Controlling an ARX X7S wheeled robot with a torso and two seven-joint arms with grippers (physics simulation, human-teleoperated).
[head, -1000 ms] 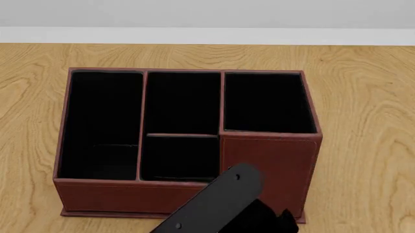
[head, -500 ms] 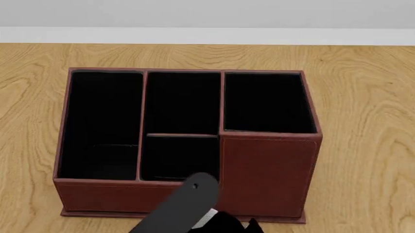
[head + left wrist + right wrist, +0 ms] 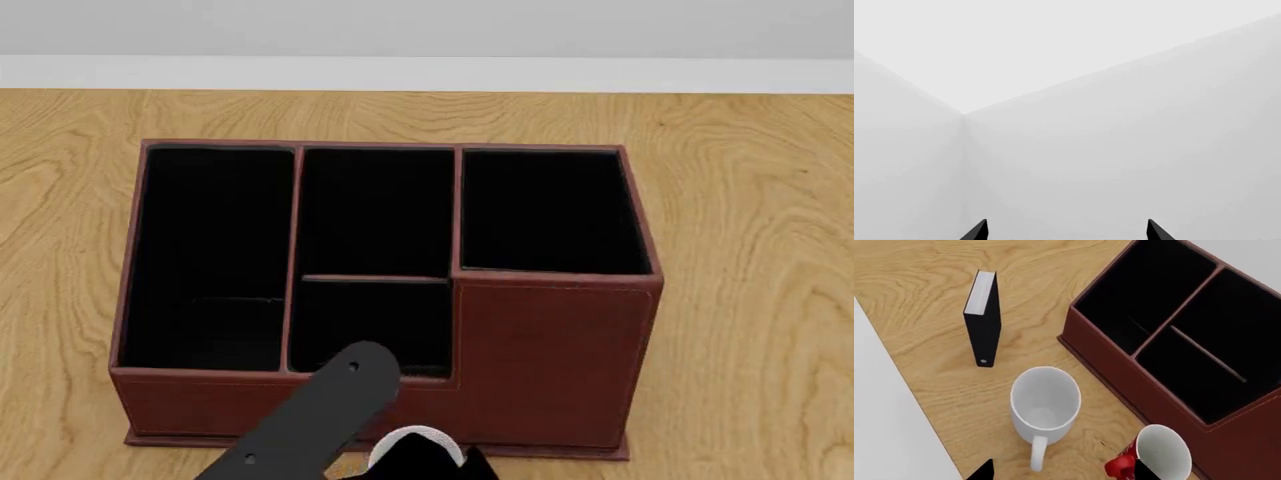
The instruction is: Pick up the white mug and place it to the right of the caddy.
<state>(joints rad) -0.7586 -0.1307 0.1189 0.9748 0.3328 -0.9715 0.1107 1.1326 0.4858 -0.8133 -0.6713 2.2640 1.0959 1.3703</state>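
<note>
In the right wrist view the white mug (image 3: 1045,402) stands upright on the wooden table, its handle pointing toward my right gripper (image 3: 1061,472). That gripper is open and hovers above and short of the mug, with nothing between its fingers. The reddish-brown caddy (image 3: 1121,365) stands just beyond the mug. In the head view the caddy (image 3: 554,350) fills the middle, and a black arm link (image 3: 307,420) crosses its front wall. My left gripper (image 3: 1066,231) is open and faces only pale blank walls.
A small red mug (image 3: 1157,455) with a white inside stands beside the white mug, close to the caddy's front. A slim black book-like box (image 3: 984,320) stands upright farther off. The table edge (image 3: 914,390) runs near the white mug. Wood (image 3: 747,300) lies to the caddy's right.
In the head view the black arm link has swung leftward along the caddy's front wall. A white curved edge now shows beneath it at the bottom of the view.
</note>
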